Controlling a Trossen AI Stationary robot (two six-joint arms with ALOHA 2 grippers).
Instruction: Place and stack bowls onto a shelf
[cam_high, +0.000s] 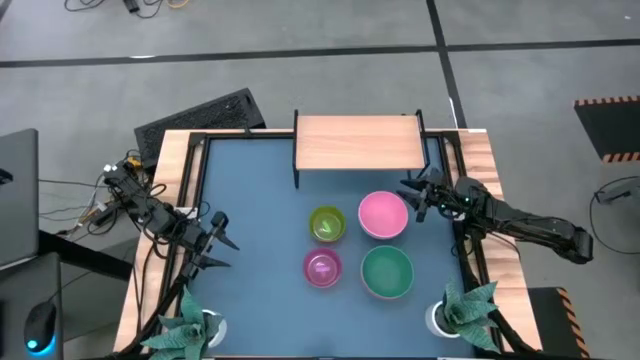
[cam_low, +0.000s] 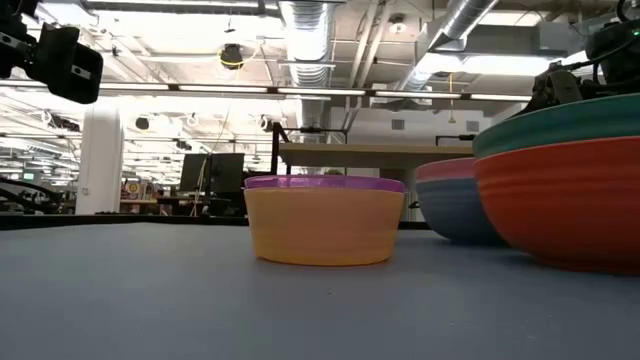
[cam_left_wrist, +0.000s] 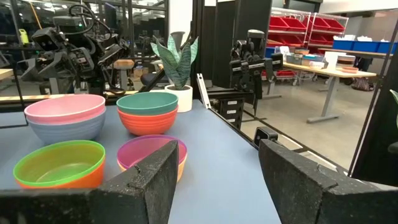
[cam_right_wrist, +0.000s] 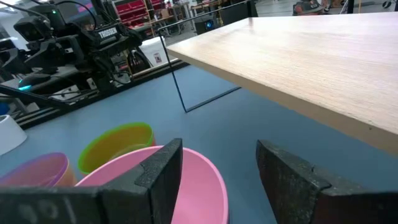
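Four stacks of two bowls stand on their bases on the blue table. In the high view the top ones are the pink bowl (cam_high: 383, 215), the yellow-green bowl (cam_high: 327, 224), the magenta bowl (cam_high: 322, 268) and the green bowl (cam_high: 387, 272). The shelf (cam_high: 355, 140) stands at the far edge with nothing on its wooden top. My right gripper (cam_high: 412, 195) is open at the pink bowl's far right side; in its wrist view the fingers (cam_right_wrist: 217, 180) straddle the pink rim (cam_right_wrist: 186, 186) without clear touch, with the shelf board (cam_right_wrist: 298, 56) ahead. My left gripper (cam_high: 222, 240) waits open at the table's left, facing the bowls (cam_left_wrist: 152, 155).
Two white pots with plants stand at the near corners (cam_high: 205, 325) (cam_high: 445, 318). A raised wooden border (cam_high: 180, 170) frames the table. Bare blue surface lies between the left gripper and the bowls, and between the bowls and the shelf legs (cam_right_wrist: 177, 87).
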